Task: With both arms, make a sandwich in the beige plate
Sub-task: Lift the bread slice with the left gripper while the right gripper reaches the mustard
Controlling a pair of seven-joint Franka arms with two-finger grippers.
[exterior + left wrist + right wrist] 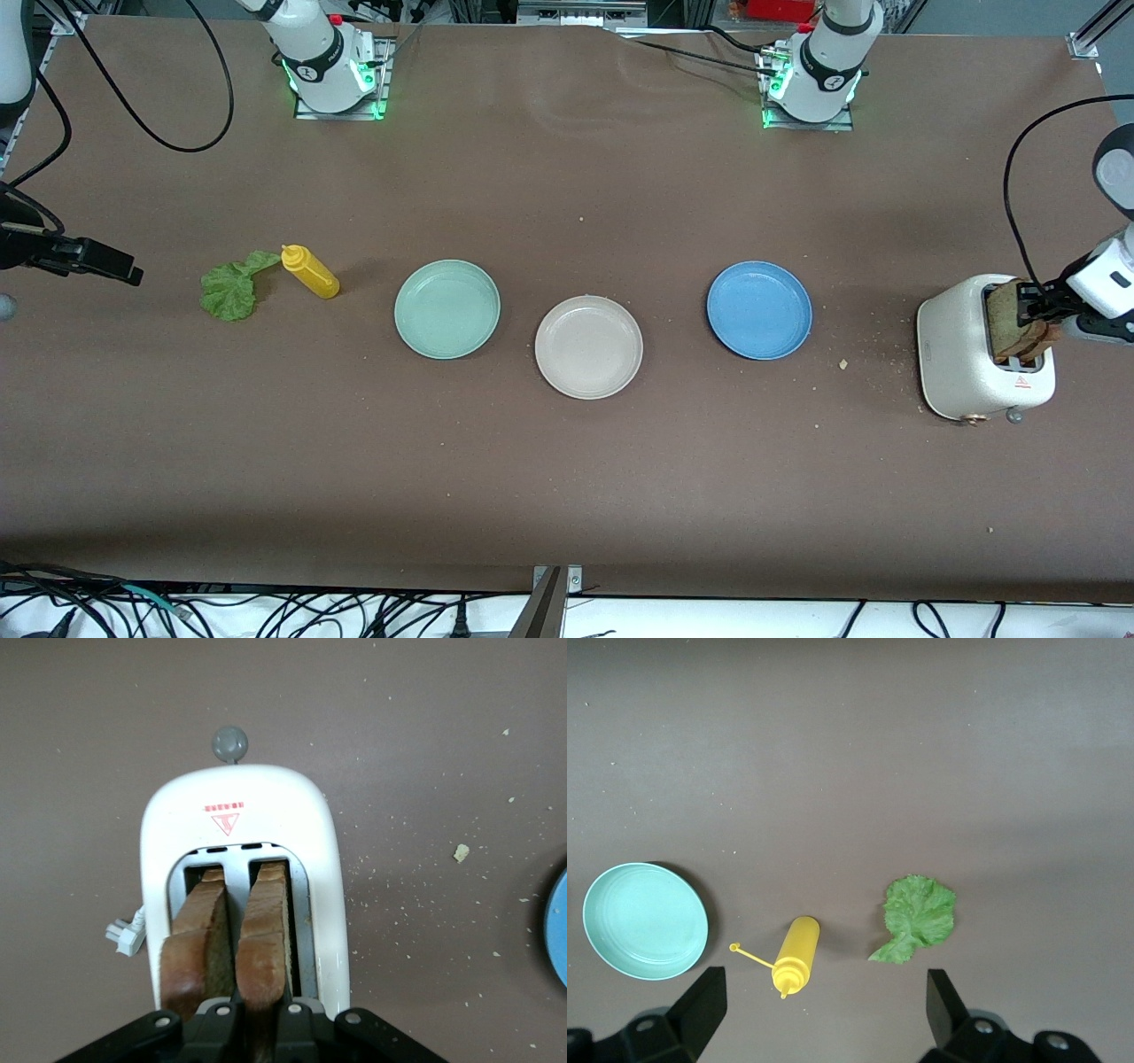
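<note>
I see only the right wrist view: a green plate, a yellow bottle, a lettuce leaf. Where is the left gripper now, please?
Observer: The left gripper is at the toaster, shut on one toast slice that stands in its slot.
Operator: Is there more bread?
Observer: Yes, a second slice stands in the slot beside it, not gripped.
Operator: And where is the beige plate?
Observer: The beige plate is bare. It lies between the mint-green plate and the blue plate, slightly nearer to the front camera.
</note>
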